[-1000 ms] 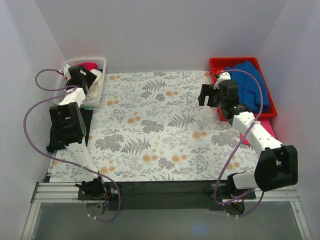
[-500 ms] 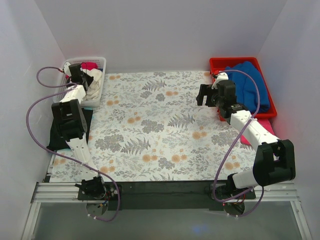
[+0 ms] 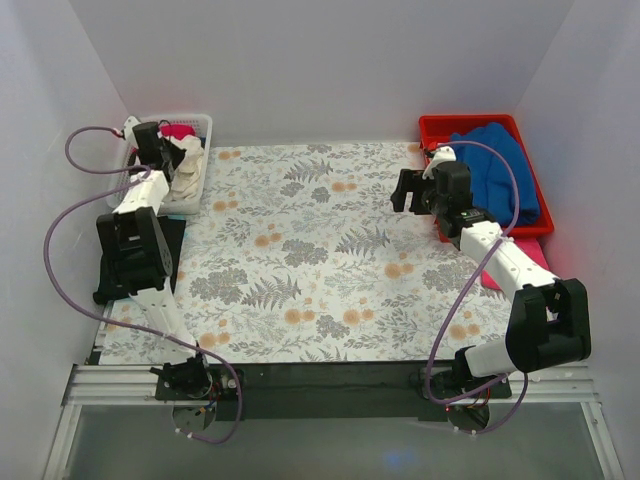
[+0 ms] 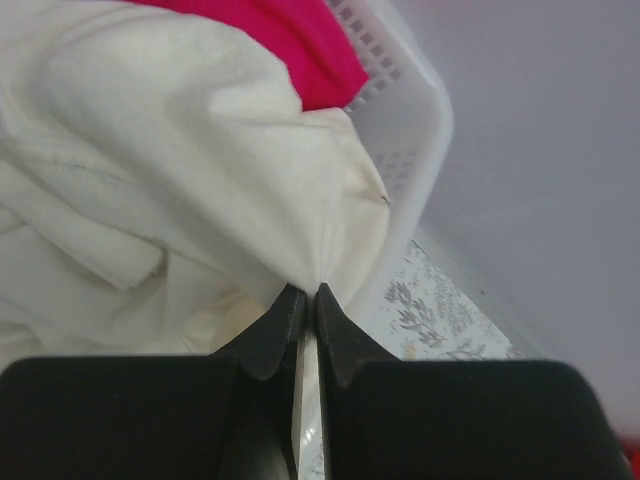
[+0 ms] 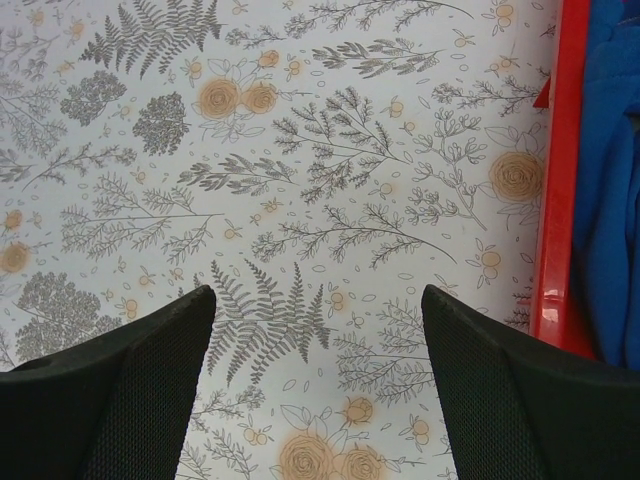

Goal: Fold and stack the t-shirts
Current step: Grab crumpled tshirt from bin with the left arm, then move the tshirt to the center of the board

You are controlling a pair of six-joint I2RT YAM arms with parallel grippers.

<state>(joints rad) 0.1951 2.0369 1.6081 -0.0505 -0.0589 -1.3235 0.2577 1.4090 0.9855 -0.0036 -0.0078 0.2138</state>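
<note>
Two hazards from here, as a judgement. Left gripper (image 4: 305, 292): shut tight on only a thin peak of the cream-white t-shirt (image 4: 150, 140), the rest heaped beyond and left of the fingertips inside the white basket (image 4: 415, 110). Liable to lose that pinch on the lift, through drag from the heavy bulk. Liable also to haul up the pink garment (image 4: 300, 45) just beyond the fingertips, or to tip the basket, through a snag on the latticed wall to their right. Right gripper (image 5: 315, 300): fingers wide apart, holding nothing, hovering above bare tablecloth (image 5: 300, 150); red bin (image 5: 555, 200) with blue cloth (image 5: 610, 150) to the right of its fingers. Below, a grey floral print with orange blossoms, lying flat. Around, plain pale walls (image 3: 300, 60), close on three sides.
</note>
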